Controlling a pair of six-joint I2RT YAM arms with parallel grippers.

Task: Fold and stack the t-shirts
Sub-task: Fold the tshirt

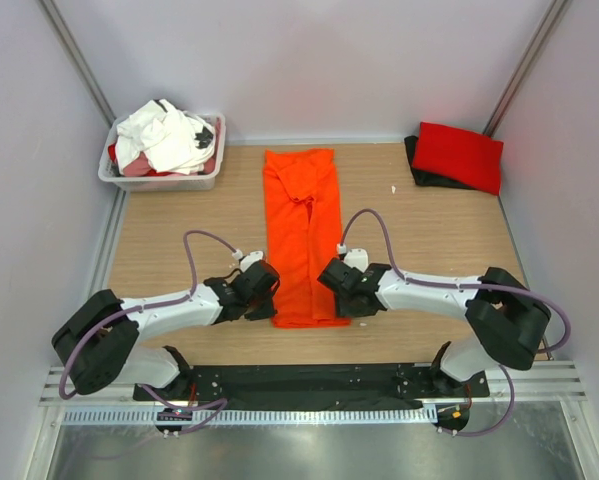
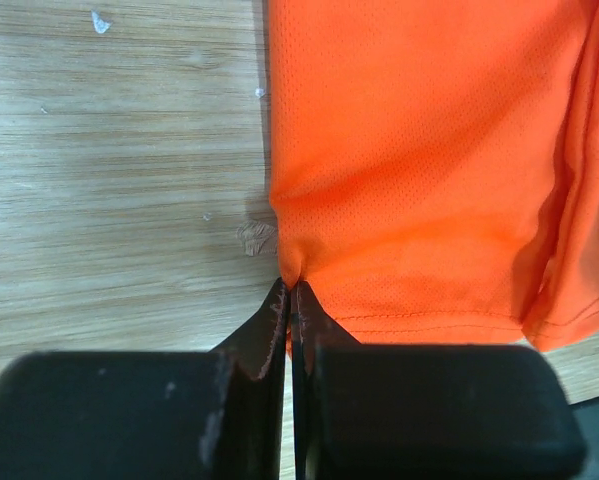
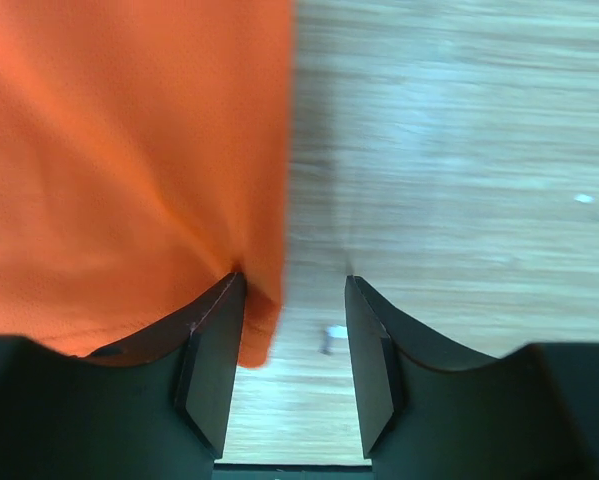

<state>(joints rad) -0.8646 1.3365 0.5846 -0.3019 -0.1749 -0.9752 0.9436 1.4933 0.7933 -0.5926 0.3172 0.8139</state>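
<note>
Pale walls (image 1: 309, 60) enclosed a wood-grain desk (image 1: 179, 250). At its far left corner stood a white tub (image 1: 164, 183) heaped with crumpled white shirts (image 1: 164, 135); scraps of red and black cloth showed at the edges of the heap.

The left gripper (image 1: 269, 300) lay low at the near left corner of the orange t-shirt (image 1: 301, 230), which was spread as a long narrow strip down the middle of the desk, away from the arms. The left wrist view showed what the overhead view hid: this gripper (image 2: 291, 295) was clenched on the hem corner, the orange mesh (image 2: 419, 160) puckered at the pinch, with a small scuff (image 2: 254, 235) on the wood beside it.

The right gripper (image 1: 334, 290) sat at the opposite near corner. Its own camera showed the right gripper (image 3: 294, 285) released, jaws apart, the cloth edge (image 3: 129, 150) touching one finger (image 3: 214, 340) and bare wood between the jaws.

At the far right corner, well apart, a folded red shirt (image 1: 459, 155) rested on a black shirt (image 1: 416, 165). Nothing lay between either arm and the orange cloth.
</note>
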